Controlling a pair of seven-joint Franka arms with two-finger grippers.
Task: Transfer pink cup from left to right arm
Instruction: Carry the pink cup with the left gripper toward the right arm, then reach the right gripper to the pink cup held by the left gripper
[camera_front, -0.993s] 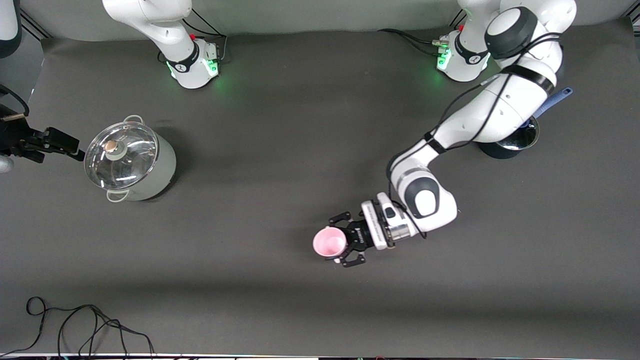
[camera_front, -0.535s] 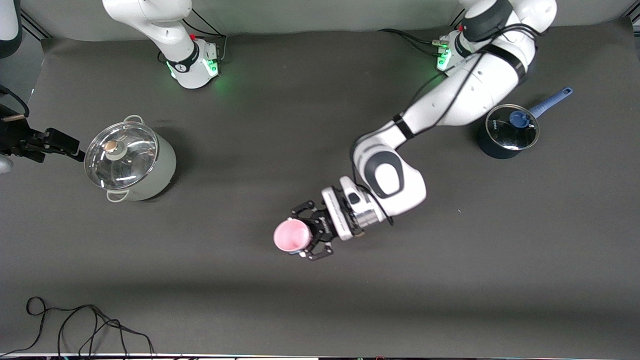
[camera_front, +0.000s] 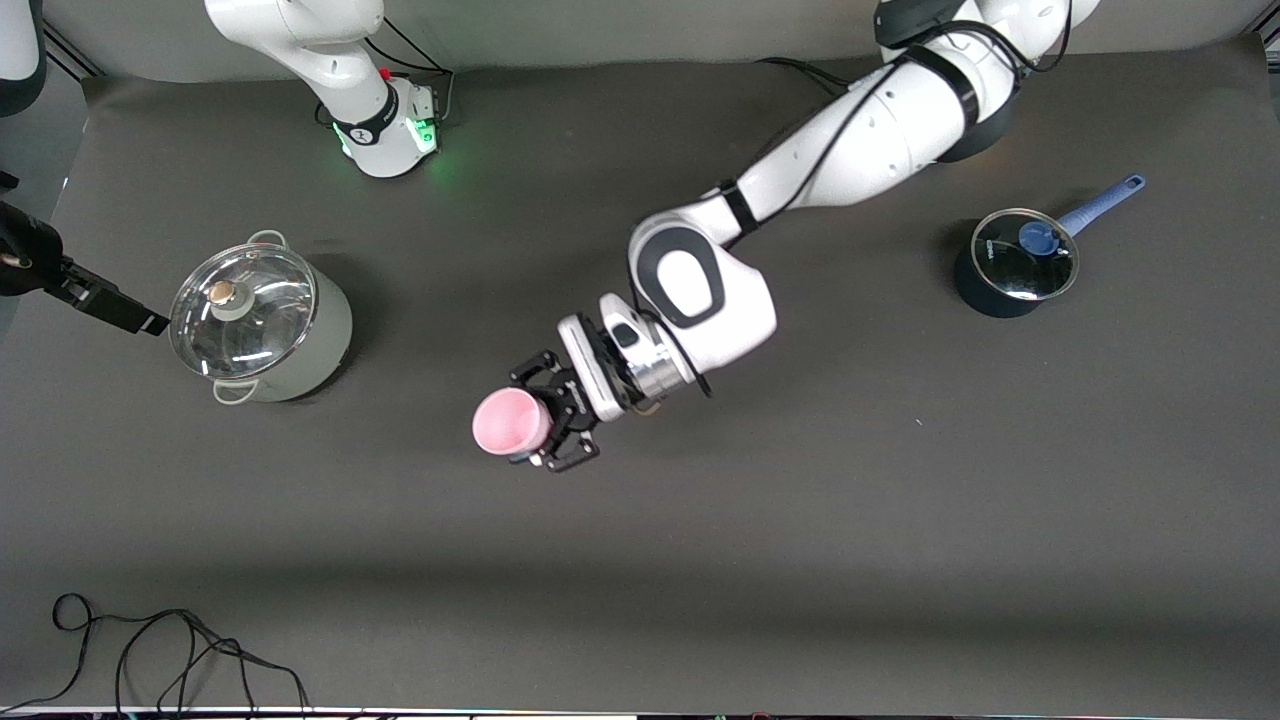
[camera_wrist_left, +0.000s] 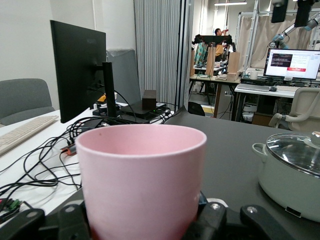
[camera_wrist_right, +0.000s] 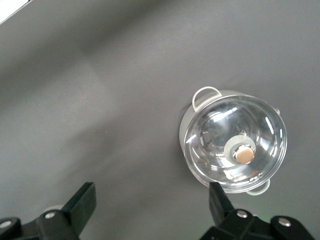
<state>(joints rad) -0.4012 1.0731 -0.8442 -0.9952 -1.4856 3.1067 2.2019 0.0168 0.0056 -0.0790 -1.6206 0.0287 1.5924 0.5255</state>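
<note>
The pink cup (camera_front: 510, 421) is a small pale-pink tumbler held off the table with its mouth toward the front camera. My left gripper (camera_front: 541, 417) is shut on its sides, over the middle of the table. In the left wrist view the pink cup (camera_wrist_left: 142, 180) fills the foreground between the black fingers (camera_wrist_left: 216, 220) of the left gripper (camera_wrist_left: 142, 227). My right gripper (camera_front: 120, 310) hangs at the right arm's end of the table, beside the grey-green pot. In its own view the right gripper (camera_wrist_right: 150, 200) is open, with only bare table between its fingers.
A grey-green pot with a glass lid (camera_front: 258, 322) stands near the right arm's end, and the same pot (camera_wrist_right: 235, 147) shows in the right wrist view. A dark saucepan with a blue handle (camera_front: 1015, 265) stands near the left arm's end. A black cable (camera_front: 150, 650) lies by the front edge.
My left arm has swung the pink cup across the table toward the right arm's end, uncovering the saucepan. The right gripper has shifted slightly beside the pot.
</note>
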